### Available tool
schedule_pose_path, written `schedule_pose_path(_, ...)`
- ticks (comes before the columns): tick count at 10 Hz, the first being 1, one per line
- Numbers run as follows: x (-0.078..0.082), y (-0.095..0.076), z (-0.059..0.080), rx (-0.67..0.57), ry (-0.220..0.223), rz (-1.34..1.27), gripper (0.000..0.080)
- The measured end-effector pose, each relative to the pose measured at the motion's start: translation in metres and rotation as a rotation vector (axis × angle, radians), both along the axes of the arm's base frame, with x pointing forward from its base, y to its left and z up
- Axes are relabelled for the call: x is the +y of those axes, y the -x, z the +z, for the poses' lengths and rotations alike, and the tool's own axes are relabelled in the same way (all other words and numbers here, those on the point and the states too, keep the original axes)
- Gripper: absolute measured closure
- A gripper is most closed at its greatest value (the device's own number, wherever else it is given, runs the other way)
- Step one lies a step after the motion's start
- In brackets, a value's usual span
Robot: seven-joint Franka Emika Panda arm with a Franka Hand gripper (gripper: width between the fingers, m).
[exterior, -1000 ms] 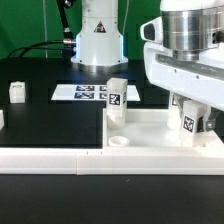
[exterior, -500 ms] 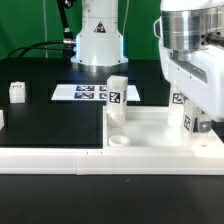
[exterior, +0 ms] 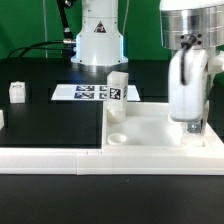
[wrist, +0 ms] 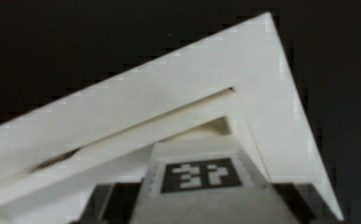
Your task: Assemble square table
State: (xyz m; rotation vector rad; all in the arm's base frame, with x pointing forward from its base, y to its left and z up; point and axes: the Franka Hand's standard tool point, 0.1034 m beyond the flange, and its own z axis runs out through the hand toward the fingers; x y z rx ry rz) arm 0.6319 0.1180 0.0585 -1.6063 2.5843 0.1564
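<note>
The white square table top [exterior: 150,128] lies on the black table with its rim up, a round socket [exterior: 118,140] showing at its near left corner. One tagged white leg [exterior: 117,91] stands upright at its far left corner. My gripper [exterior: 190,124] hangs over the top's right side in the exterior view. It is shut on another tagged leg [wrist: 203,178], which shows between the dark fingers [wrist: 116,202] in the wrist view, above a corner of the top [wrist: 195,95]. In the exterior view the gripper body hides most of that leg.
A loose tagged leg [exterior: 17,92] lies at the exterior view's far left, and a white part [exterior: 2,118] shows at the left edge. The marker board [exterior: 84,92] lies behind the top. A long white rail [exterior: 55,158] runs along the front. The robot base [exterior: 97,35] stands at the back.
The gripper has turned about its upright axis over the top's right side. The held leg's tag, which faced the exterior camera before, is now turned out of sight.
</note>
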Motion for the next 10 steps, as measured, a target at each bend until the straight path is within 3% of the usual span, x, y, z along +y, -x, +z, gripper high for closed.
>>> schedule_pose_path(5,-0.0005,0.0022,-0.0009,-0.016,0.021,0.041,0.0509)
schedule_pose_path(7,-0.0002,0.0027,-0.0015,-0.014,0.02,0.042,0.0286)
schedule_pose_path(8,-0.0001,0.0027,-0.0016,-0.014,0.021,0.042,0.0286)
schedule_pose_path(9,-0.0001,0.0028,-0.0017,-0.014,0.02,0.042,0.0181)
schedule_pose_path(10,0.0001,0.0025,-0.001,-0.015,0.02,0.044,0.0156)
